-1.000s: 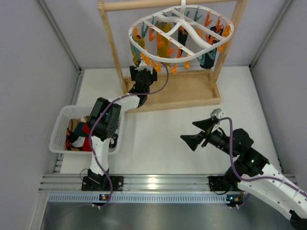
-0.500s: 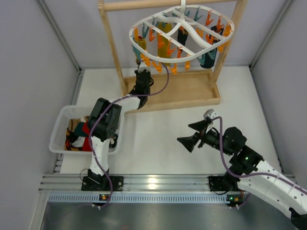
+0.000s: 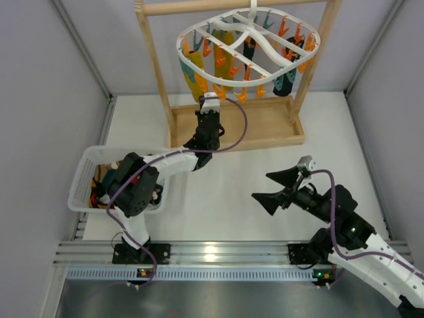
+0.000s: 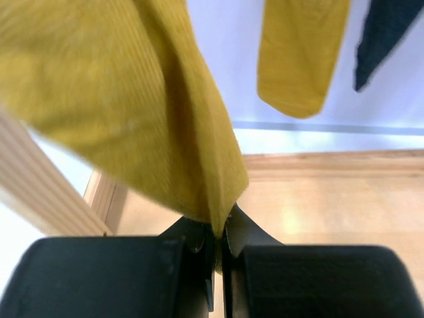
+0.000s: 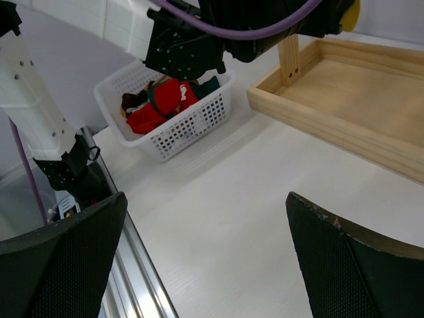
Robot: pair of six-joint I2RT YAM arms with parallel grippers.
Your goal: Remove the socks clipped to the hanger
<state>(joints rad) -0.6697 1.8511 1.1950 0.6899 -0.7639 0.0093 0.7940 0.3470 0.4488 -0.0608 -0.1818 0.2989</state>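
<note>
**Thin pinch on a sock that looks clipped on**

Your right gripper [image 3: 260, 186] hangs idle above the table, jaws wide apart. Further out, your left gripper [image 4: 218, 232] is clamped on only the bottom edge of the mustard-yellow sock [image 4: 132, 106], which hangs at the left rim of the hanger [image 3: 254, 33]. Pull sharply and that thin hold may slip. A stubborn clip could drag the hanger along the wooden rack [image 3: 232, 129].

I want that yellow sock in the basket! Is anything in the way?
Possibly: the left fingers pinch the yellow sock, and the rack's wooden post stands left of it, toward the basket.
</note>
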